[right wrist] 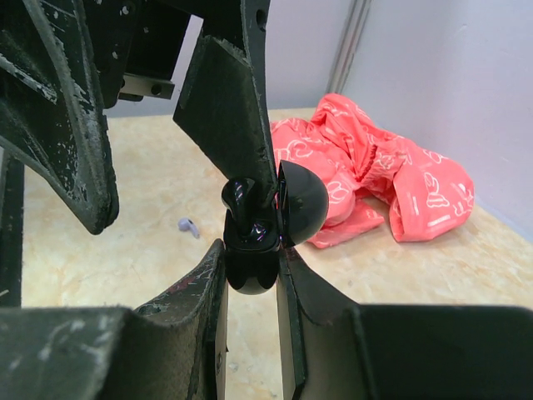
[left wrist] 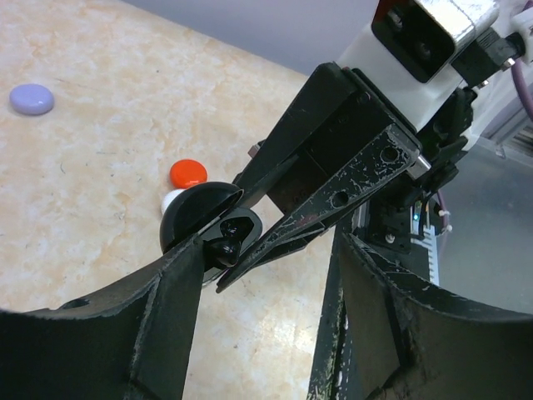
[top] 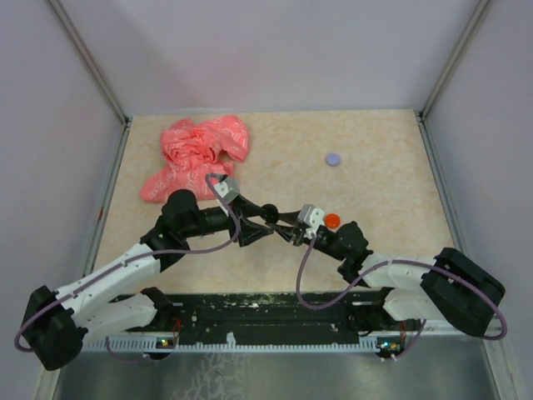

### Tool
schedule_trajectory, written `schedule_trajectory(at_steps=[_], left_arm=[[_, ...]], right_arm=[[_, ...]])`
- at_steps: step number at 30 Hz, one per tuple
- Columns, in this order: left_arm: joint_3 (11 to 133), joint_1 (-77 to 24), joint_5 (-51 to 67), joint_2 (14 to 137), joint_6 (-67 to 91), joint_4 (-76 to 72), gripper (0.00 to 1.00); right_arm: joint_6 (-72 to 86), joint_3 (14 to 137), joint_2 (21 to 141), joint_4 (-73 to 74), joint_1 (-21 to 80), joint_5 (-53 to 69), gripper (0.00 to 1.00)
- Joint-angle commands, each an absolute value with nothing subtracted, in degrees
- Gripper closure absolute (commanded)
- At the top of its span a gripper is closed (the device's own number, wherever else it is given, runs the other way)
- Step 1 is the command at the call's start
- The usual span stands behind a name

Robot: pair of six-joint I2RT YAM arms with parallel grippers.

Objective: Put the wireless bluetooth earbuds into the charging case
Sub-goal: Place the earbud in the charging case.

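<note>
My right gripper (right wrist: 250, 250) is shut on the lower half of a black charging case (right wrist: 250, 271), held above the table with its domed lid (right wrist: 301, 208) hinged open. A glossy black earbud (right wrist: 243, 200) sits in the case's top, partly sunk into its well; it also shows in the left wrist view as the black earbud (left wrist: 225, 247). My left gripper (left wrist: 268, 260) stands open right at the case, one finger (right wrist: 233, 108) beside the bud and nothing between its fingers. A pale purple earbud (right wrist: 188, 225) lies on the table behind. From above, both grippers meet at mid-table (top: 279, 225).
A crumpled pink plastic bag (top: 200, 154) lies at the back left. A red disc (top: 332, 220) sits just right of the grippers, with a white piece (left wrist: 171, 198) next to it. A purple disc (top: 333, 158) lies further back. Walls enclose the table.
</note>
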State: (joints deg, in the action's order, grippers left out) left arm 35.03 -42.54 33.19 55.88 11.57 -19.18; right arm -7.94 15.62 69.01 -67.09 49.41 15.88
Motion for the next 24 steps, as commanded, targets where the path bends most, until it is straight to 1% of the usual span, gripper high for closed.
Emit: schedule_trajectory(at_steps=[1,9,14,18,24], left_arm=[[36.56,-42.89,38.71,58.10,10.31,-16.82,0.30],[38.17,-42.85,42.50,60.21,10.37,-20.55,0.30],[37.84,-42.79,42.79,60.69,9.75,-21.94,0.30],[37.81,-42.80,39.70,59.48,9.29,-20.75,0.30],[38.54,-42.80,30.92,56.51,9.45,-16.32,0.28]], right_arm=[[-10.05,16.11,66.83,-69.83,49.96,17.35,1.00],[-10.57,16.72,66.98,-67.49,49.94,19.57,1.00],[-8.80,17.74,67.83,-65.79,50.00,21.18,1.00],[-5.14,18.27,68.73,-66.23,49.99,21.32,1.00],[-1.70,18.46,69.67,-67.89,49.96,20.01,1.00]])
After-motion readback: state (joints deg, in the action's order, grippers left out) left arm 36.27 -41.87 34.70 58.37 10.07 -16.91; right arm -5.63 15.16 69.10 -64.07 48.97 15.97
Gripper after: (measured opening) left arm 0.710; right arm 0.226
